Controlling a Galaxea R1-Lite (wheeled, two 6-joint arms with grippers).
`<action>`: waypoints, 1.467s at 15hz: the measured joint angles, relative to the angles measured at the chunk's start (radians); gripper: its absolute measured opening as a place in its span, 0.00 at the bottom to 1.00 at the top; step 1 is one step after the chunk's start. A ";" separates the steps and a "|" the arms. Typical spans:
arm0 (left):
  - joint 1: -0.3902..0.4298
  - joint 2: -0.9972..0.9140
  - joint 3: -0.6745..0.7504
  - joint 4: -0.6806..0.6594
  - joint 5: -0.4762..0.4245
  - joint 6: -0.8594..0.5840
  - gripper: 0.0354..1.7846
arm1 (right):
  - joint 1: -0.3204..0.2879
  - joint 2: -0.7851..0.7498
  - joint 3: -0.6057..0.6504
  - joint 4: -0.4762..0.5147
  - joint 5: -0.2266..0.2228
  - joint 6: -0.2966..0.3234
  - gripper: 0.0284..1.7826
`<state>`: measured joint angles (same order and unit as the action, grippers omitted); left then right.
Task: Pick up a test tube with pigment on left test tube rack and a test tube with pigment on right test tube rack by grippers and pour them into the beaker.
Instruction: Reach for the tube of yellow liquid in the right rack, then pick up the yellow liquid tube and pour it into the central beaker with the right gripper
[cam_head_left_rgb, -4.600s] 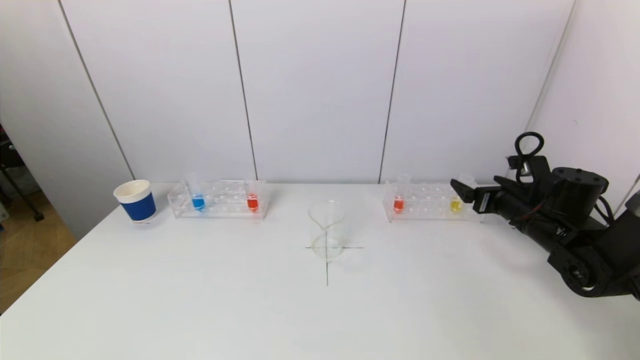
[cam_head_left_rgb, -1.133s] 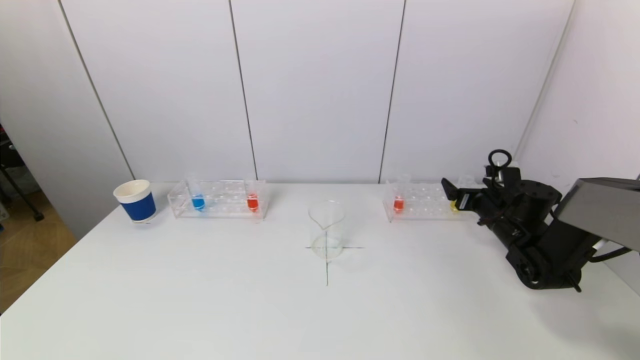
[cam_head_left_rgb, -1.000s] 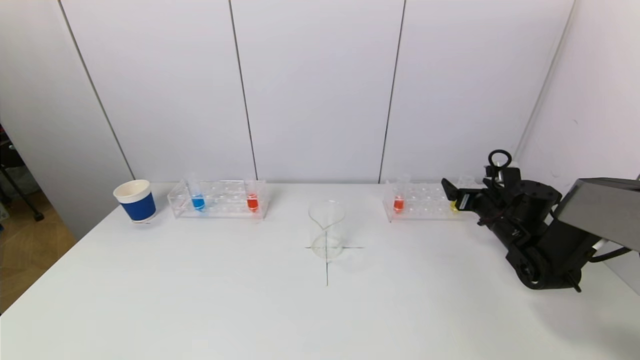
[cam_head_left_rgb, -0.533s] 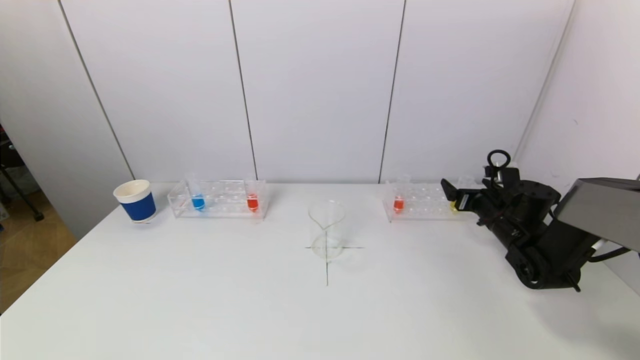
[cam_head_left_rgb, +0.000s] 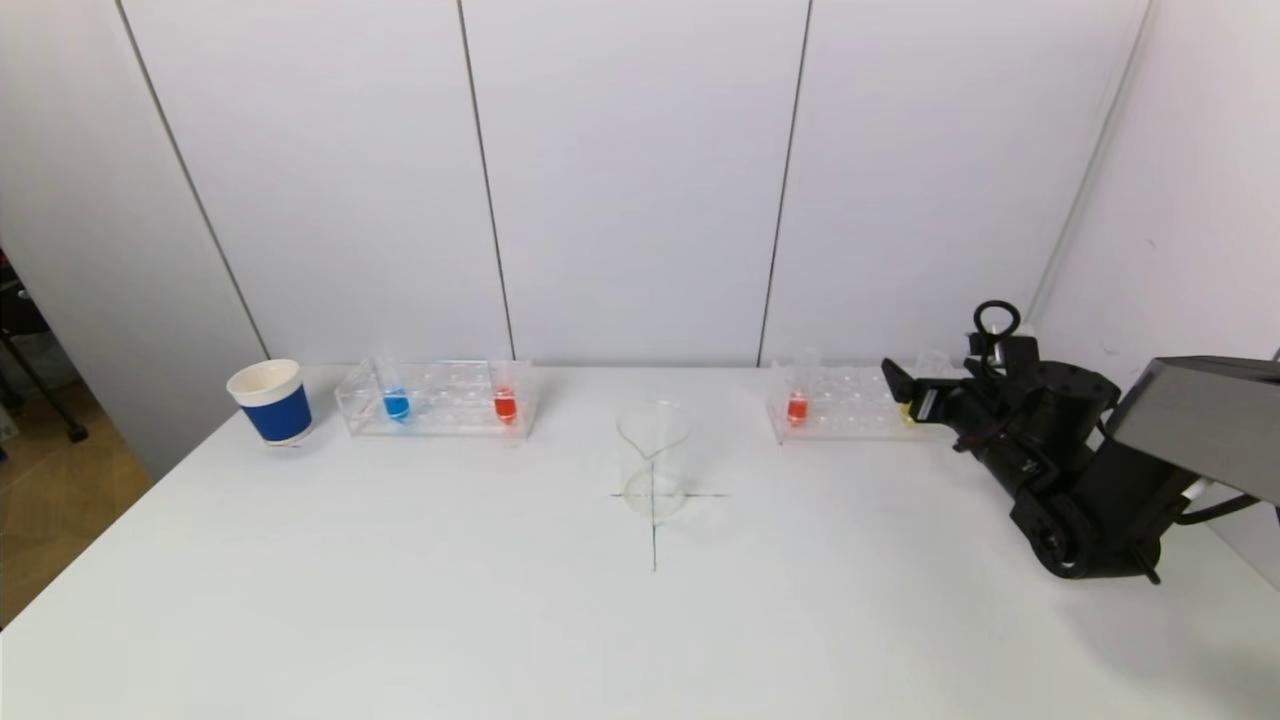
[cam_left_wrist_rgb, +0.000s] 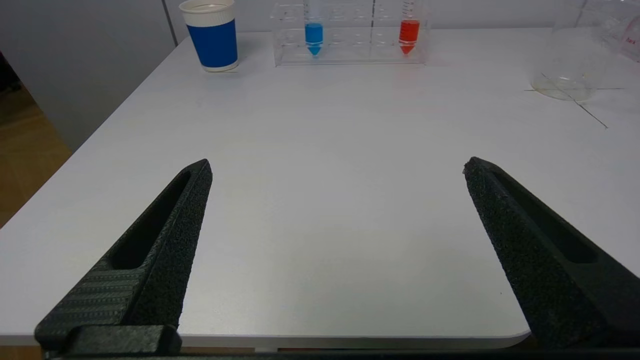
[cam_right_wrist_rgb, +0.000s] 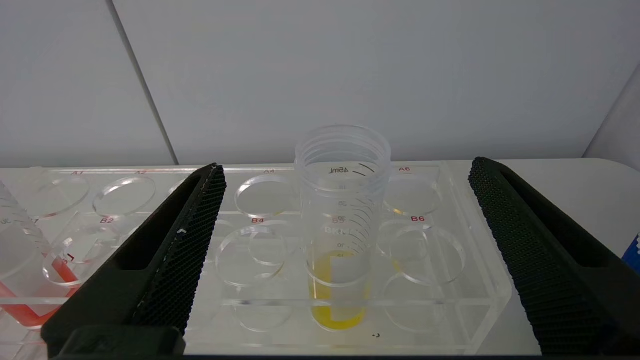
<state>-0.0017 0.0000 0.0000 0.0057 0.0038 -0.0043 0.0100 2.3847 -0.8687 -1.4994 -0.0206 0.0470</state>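
Right gripper (cam_right_wrist_rgb: 345, 200), jaws spread wide, brackets the yellow-pigment tube (cam_right_wrist_rgb: 341, 225) standing upright in the right rack (cam_head_left_rgb: 850, 405) at the beaker's (cam_head_left_rgb: 653, 460) two o'clock; centre it, then close gently below the threaded rim.

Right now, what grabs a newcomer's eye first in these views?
Probably the colours: blue tube and red tube in the left rack, with a blue paper cup further left. Next, the right gripper at the right rack, open, its fingers on either side of the yellow tube without touching it. The clear beaker sits mid-table on a drawn cross.
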 joint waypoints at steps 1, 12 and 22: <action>0.000 0.000 0.000 0.000 0.000 0.000 0.99 | -0.001 0.000 0.000 0.000 -0.007 0.000 0.99; 0.000 0.000 0.000 0.000 0.001 0.000 0.99 | -0.002 0.000 -0.006 0.000 -0.010 0.001 0.26; 0.000 0.000 0.000 0.000 0.000 0.000 0.99 | -0.004 -0.001 -0.006 0.000 -0.013 0.001 0.25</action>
<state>-0.0017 0.0000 0.0000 0.0062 0.0038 -0.0038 0.0057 2.3838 -0.8745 -1.4989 -0.0332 0.0479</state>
